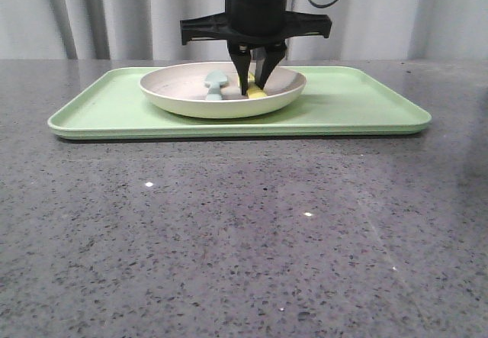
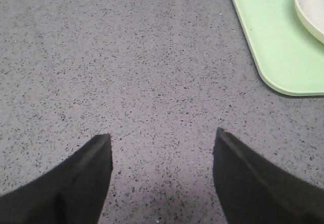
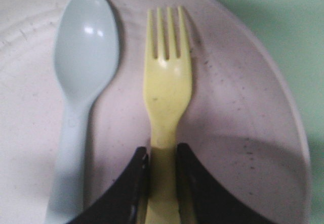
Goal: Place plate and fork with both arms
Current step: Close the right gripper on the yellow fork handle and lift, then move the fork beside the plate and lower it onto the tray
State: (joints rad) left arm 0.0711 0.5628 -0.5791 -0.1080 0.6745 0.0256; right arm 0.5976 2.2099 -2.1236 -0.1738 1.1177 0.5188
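Two black fingers of the right gripper (image 3: 162, 183) reach down into the plate (image 1: 191, 101) and pinch the fork (image 3: 167, 87) by its handle. The jaws are almost shut, with only the thin yellow handle between them, and both fingers touch its sides. The fork lies flat inside the plate, and its tines point away from the gripper. Just beside the fork lies a pale blue spoon (image 3: 81, 82), and the two do not touch. In the front view only a small yellow bit of the fork (image 1: 258, 92) shows behind the fingers, and the spoon (image 1: 216, 85) sits just to the left of them. The plate is round and cream-white, and it rests on a flat green tray (image 1: 366, 101). The tray sits toward the far edge of the grey counter (image 1: 244, 231), about in the middle between the left and right edges. The plate sits near the middle of the tray. The left gripper (image 2: 162, 178) hangs over bare counter with its jaws wide apart. It holds nothing and touches nothing. A corner of the tray (image 2: 273, 47) and a bit of the plate's rim (image 2: 309, 11) show in the left wrist view, well apart from that gripper's fingers (image 2: 76, 183).
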